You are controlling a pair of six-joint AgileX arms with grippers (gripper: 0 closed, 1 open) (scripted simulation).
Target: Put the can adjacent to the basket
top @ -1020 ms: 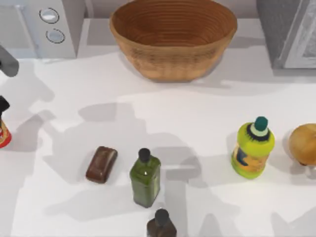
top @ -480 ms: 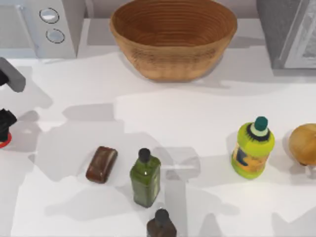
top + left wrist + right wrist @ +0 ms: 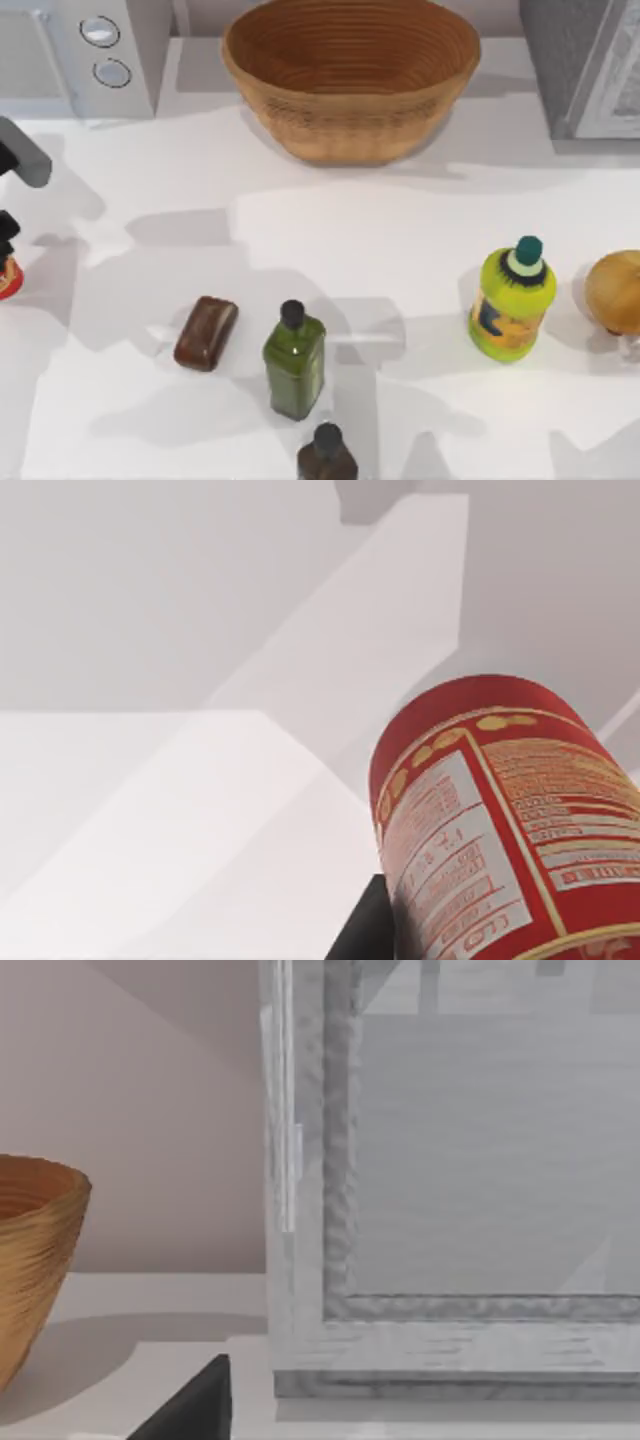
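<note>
The can [image 3: 7,278] is red with a cream label and stands at the table's far left edge, partly cut off by the top view. My left gripper [image 3: 5,232] is right over it, dark and touching its top side. In the left wrist view the can [image 3: 500,810] looms very close, against a dark part of the gripper. The basket [image 3: 350,85], wide and woven tan-brown, sits at the back centre, far from the can. A dark part of my right gripper [image 3: 190,1408] shows beside a grey appliance, with the basket's rim [image 3: 35,1250] off to one side.
A white appliance with knobs [image 3: 90,50] stands back left, a grey one [image 3: 590,60] back right. In front lie a brown block [image 3: 206,332], a green bottle [image 3: 295,362], a dark bottle [image 3: 326,455], a yellow-green bottle [image 3: 512,298] and a tan round thing [image 3: 615,290].
My left gripper dropped onto the can half a second ago, covering most of it. It now sits a little higher and more of the can shows.
</note>
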